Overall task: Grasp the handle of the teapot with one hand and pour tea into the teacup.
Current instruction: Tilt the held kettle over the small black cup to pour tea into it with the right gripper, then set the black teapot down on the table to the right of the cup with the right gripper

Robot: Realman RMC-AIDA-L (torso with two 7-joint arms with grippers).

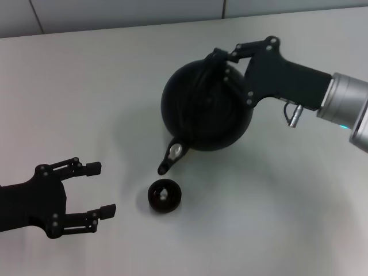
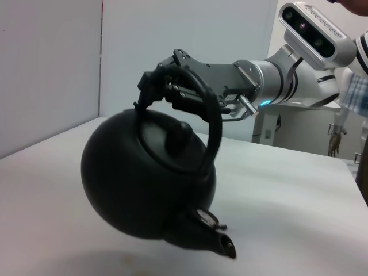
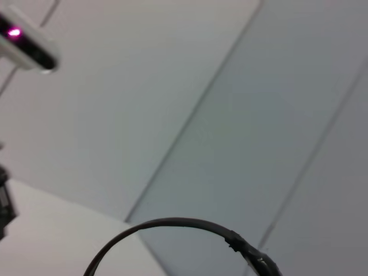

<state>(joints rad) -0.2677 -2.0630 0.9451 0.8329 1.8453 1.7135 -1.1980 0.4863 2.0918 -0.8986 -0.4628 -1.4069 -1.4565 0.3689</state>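
Observation:
The matte-black teapot (image 1: 204, 109) hangs above the table, tilted with its spout (image 1: 172, 157) pointing down toward the teacup (image 1: 164, 195). The spout tip is just above and beside the cup's far rim. My right gripper (image 1: 222, 59) is shut on the arched handle (image 2: 213, 123) near its top and carries the pot. The left wrist view shows the pot (image 2: 144, 178) clear of the table, spout (image 2: 223, 244) lowest. The handle's arc also shows in the right wrist view (image 3: 172, 222). My left gripper (image 1: 102, 190) is open and empty, left of the cup.
The white table (image 1: 276, 207) carries only the cup and the pot's shadow. Its far edge meets a wall (image 1: 115, 11) behind the teapot. My right arm (image 1: 345, 103) reaches in from the right.

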